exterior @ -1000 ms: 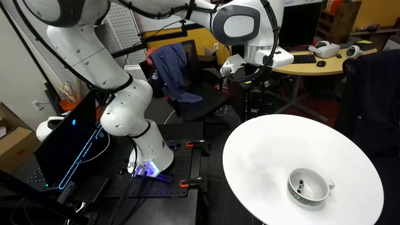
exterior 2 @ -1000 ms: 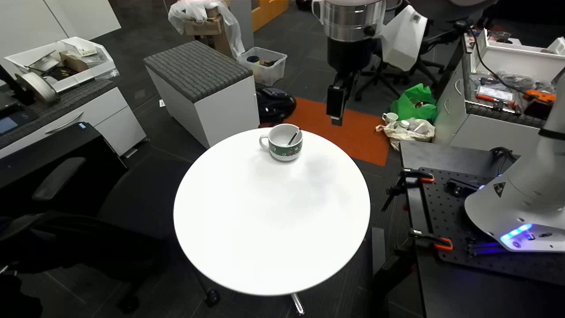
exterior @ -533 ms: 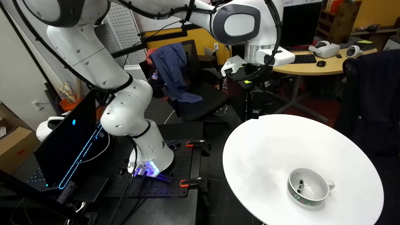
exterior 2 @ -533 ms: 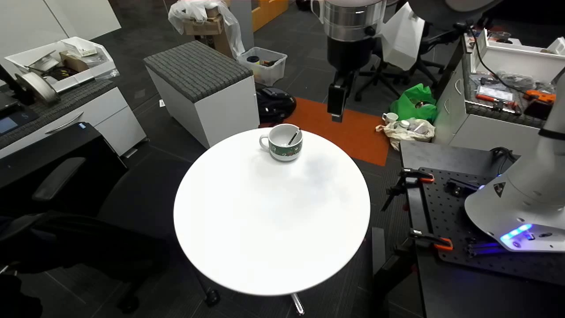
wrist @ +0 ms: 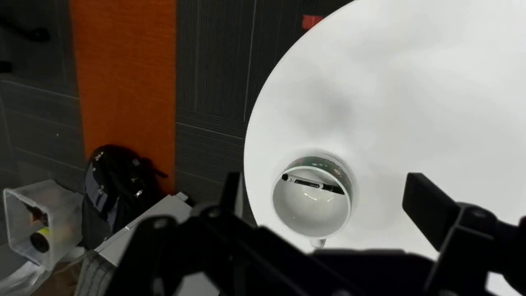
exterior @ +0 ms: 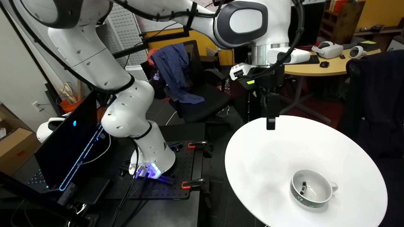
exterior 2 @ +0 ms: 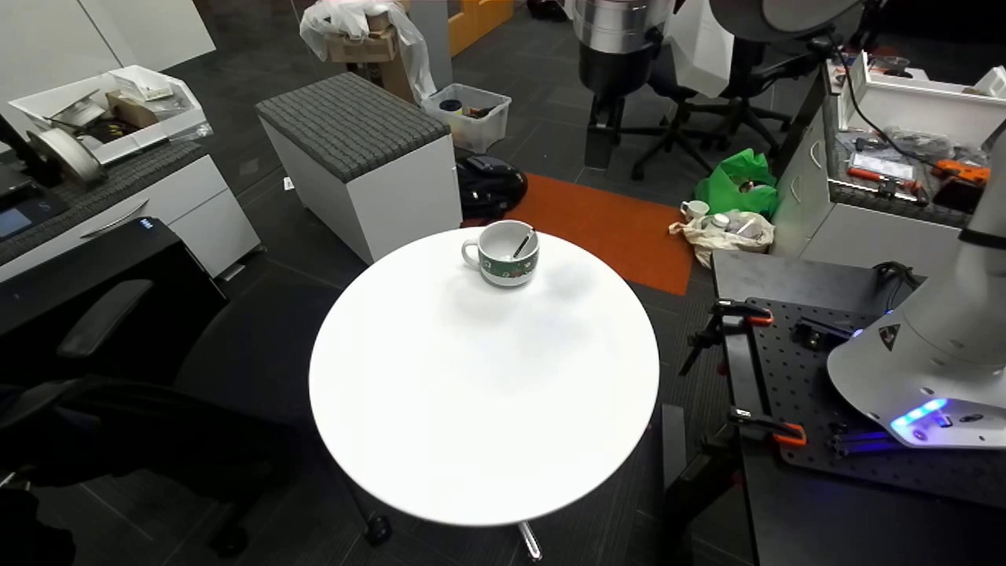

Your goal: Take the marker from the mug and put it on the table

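One marker (wrist: 313, 184) leans inside the mug (wrist: 312, 209), which the wrist view shows between the two fingers (wrist: 429, 207) of the gripper (exterior: 270, 123). The fingers are spread wide and stand apart from mug and marker alike. The mug sits upright on the table (wrist: 394, 102), lower than the gripper. Off to one side of the gripper, lower again, a dark backpack (wrist: 117, 189) lies on the floor (wrist: 211, 74).

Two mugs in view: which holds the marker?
The green-banded mug on the round white table: the marker is inside. The other mug, off the table beside the green bag, shows no marker.
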Available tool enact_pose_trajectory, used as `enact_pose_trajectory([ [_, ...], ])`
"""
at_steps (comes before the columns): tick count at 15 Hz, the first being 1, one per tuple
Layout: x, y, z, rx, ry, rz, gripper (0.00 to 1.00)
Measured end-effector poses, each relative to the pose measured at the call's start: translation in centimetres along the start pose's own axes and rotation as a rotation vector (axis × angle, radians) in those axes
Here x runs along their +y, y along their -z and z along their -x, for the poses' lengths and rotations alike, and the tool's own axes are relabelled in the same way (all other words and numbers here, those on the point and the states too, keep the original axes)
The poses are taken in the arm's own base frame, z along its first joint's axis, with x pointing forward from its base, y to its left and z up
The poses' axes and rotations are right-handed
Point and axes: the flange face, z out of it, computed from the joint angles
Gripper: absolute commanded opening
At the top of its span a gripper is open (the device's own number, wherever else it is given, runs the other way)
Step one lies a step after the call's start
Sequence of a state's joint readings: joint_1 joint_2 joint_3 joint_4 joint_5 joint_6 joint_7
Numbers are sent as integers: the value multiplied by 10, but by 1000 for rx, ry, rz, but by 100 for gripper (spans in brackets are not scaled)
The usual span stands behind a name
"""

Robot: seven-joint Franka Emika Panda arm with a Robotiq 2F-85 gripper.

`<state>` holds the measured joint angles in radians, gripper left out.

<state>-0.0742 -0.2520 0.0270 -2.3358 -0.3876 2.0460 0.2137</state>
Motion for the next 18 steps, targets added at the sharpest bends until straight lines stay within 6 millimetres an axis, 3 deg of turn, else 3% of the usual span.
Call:
enact_pose_trajectory([
  [4, 27, -18, -16, 42, 101, 68, 100],
  [10, 56, -65, -39, 52, 252, 70, 100],
  [14, 62, -96, -48, 3, 369, 43, 100],
  [18, 55, -118, -53, -28, 491, 1, 100],
])
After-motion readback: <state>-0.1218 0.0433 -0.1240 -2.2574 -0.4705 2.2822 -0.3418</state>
